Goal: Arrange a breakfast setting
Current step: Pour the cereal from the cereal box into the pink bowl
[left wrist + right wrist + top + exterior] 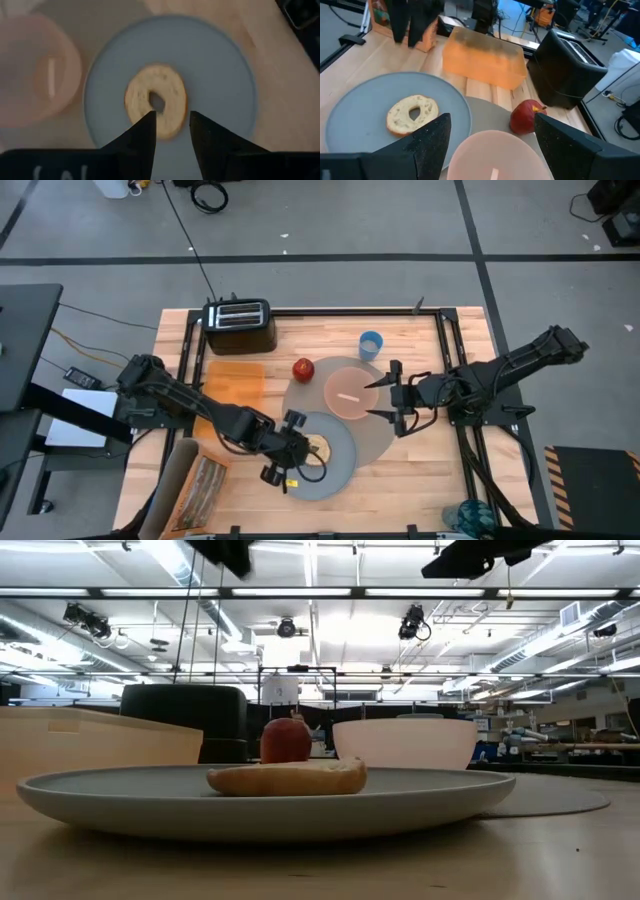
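A bagel (156, 99) lies flat on the grey plate (338, 470), which overlaps the near left part of the round grey-tan mat (375, 435). My left gripper (172, 117) hangs open above the bagel, clear of it, over the plate's left part (290, 455). The pink bowl (350, 392) stands on the mat with a pale stick lying inside it. My right gripper (378, 397) stands open at the bowl's right side, with nothing between its fingers (492, 117). A red apple (303, 368) rests at the mat's far left edge. The blue cup (371, 345) stands on the table beyond the mat.
A black toaster (240, 325) stands at the far left. An orange translucent box (235, 385) lies near it, left of the mat. A wooden holder (195, 485) sits at the near left corner. Black rails (455, 370) frame the tabletop.
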